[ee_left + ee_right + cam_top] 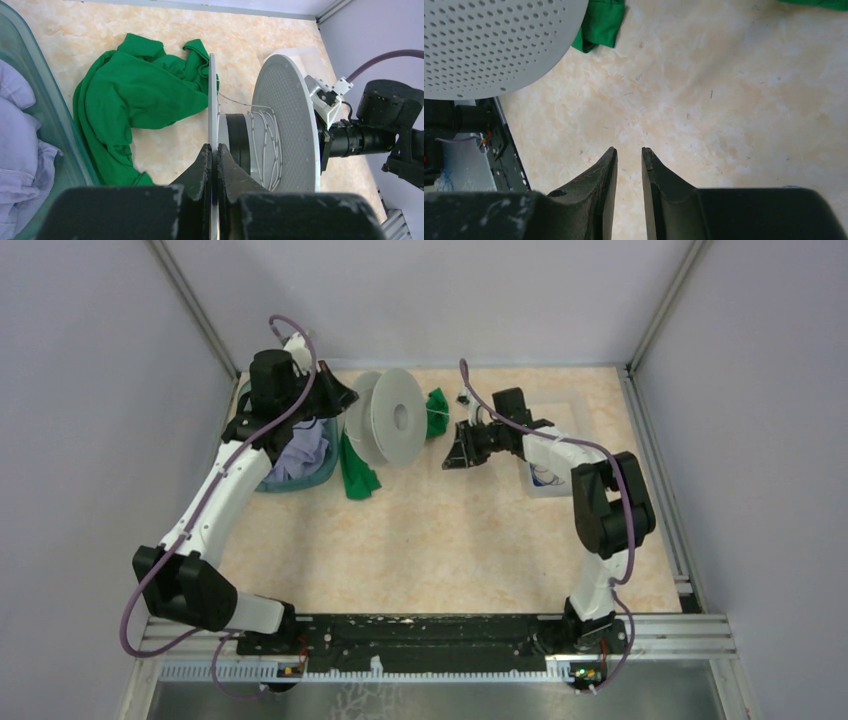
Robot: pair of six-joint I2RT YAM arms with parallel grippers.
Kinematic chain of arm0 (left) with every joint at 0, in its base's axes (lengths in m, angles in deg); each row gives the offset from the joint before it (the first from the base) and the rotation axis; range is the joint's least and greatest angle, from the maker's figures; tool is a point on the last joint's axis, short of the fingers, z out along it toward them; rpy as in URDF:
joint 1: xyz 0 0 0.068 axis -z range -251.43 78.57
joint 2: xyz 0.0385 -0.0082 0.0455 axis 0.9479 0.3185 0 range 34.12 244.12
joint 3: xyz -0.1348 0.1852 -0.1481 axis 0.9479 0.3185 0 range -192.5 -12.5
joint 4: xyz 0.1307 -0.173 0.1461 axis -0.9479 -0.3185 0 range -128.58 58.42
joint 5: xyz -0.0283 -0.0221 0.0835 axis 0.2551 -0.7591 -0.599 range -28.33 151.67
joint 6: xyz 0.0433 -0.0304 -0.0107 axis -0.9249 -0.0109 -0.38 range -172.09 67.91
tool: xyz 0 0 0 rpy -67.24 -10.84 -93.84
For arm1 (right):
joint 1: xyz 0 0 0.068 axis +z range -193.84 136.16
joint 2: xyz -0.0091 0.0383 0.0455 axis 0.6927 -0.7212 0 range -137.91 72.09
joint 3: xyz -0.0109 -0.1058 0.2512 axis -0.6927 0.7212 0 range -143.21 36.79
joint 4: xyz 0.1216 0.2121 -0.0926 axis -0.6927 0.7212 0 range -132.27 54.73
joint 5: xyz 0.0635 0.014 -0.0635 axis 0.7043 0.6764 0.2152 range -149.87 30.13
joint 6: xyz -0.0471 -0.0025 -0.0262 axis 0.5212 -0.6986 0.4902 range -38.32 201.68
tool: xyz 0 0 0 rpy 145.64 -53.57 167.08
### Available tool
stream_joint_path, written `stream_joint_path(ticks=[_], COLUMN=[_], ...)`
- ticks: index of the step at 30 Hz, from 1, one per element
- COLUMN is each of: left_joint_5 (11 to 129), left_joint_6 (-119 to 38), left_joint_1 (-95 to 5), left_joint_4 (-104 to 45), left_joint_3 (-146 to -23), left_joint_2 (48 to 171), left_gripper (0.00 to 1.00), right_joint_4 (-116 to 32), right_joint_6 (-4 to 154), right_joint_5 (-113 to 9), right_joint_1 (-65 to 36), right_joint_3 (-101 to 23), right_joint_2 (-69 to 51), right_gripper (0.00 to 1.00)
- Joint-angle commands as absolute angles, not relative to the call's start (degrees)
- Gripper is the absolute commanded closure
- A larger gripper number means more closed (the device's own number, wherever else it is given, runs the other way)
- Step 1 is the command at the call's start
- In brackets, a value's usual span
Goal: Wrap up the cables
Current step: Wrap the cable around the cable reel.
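We find the whitish cable (266, 145) lying in loose loops round the hub of the spool (395, 420), which is held on edge above the surface (450, 540) toward 12 o'clock in the top view. The left tool (214, 150) is pinched onto the rim of one spool flange. The right tool (629, 152), at the spool's 3 o'clock, hangs above the surface with its fingers a narrow gap apart, gripping nothing, and a green cloth (140, 95) lies crumpled at the spool's 7 o'clock.

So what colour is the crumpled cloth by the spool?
The cloth is bright green, clearest in the left wrist view.
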State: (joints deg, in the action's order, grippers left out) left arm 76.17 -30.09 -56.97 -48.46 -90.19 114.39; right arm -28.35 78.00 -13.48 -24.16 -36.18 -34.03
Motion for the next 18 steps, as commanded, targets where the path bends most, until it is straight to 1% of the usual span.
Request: stream_joint_path(ticks=[1, 6, 7, 13, 16, 18], left_joint_5=[75.8, 76.2, 76.5, 78.6, 82.0, 84.1], left_joint_6=[-27.7, -27.5, -27.5, -30.6, -33.0, -34.7], left_joint_1=[-57.4, -57.4, -57.4, -57.4, -57.4, -57.3], left_joint_4=[-46.7, -47.0, -47.0, -46.8, -46.6, -47.0], left_joint_3=[-93.4, -94.1, -94.1, -94.4, -95.5, -96.5], left_joint_2=[114.1, 114.6, 114.6, 113.2, 112.3, 111.6], left_gripper=[1.0, 1.0, 1.0, 1.0, 1.0, 1.0], right_joint_4=[-36.5, -40.4, -40.5, -42.3, -42.3, -42.6], right_joint_6=[73.7, 75.0, 75.8, 81.1, 83.0, 81.2], right_joint_5=[-16.1, -24.7, -26.7, -33.3, -33.9, -32.8], right_joint_1=[-24.1, -23.4, -23.4, -25.6, -27.0, -28.4], right_joint_3=[-31.9, -28.7, -28.7, -30.4, -32.3, -33.5], right_joint_2=[-27.3, -24.6, -24.1, -22.2, -21.7, -22.1], right_gripper=[0.7, 0.53, 0.51, 0.46, 0.45, 0.44])
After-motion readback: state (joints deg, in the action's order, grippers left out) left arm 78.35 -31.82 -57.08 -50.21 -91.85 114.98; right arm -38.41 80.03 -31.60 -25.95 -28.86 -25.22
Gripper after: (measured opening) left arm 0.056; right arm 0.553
